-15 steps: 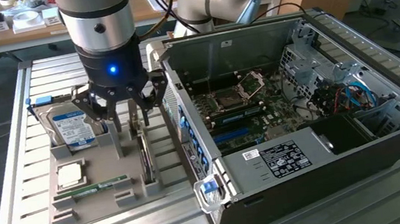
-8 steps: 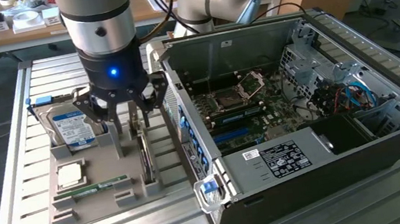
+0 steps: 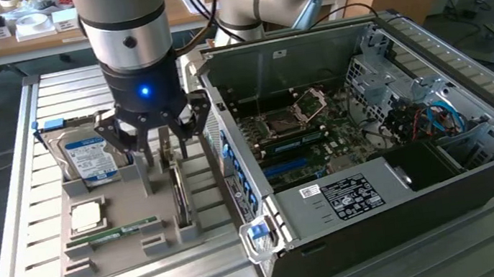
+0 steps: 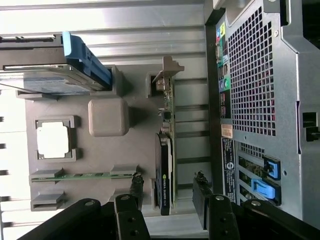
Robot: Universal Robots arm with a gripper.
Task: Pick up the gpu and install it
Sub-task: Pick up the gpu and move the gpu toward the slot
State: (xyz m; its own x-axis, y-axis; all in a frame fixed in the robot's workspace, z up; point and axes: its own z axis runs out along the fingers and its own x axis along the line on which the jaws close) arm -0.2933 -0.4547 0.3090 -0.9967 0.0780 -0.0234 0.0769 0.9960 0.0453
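The gpu [image 3: 178, 192] stands on its edge in a slot of the grey tray [image 3: 119, 262], next to the open computer case [image 3: 485, 178]. In the wrist view the gpu [image 4: 164, 175] shows its black cooler face, green board and silver end bracket. My gripper [image 3: 162, 139] hangs just above the card and is open. In the wrist view the gripper [image 4: 167, 192] has one black finger on each side of the card, with a gap between each finger and the card. Nothing is held.
On the same tray are a silver hard drive [image 3: 90, 159] with a blue-white label, a processor chip [image 3: 86, 215] and a RAM stick [image 3: 115, 233]. The case's motherboard [image 3: 295, 132] lies exposed. The case's rear panel [image 4: 250, 90] stands close beside the tray.
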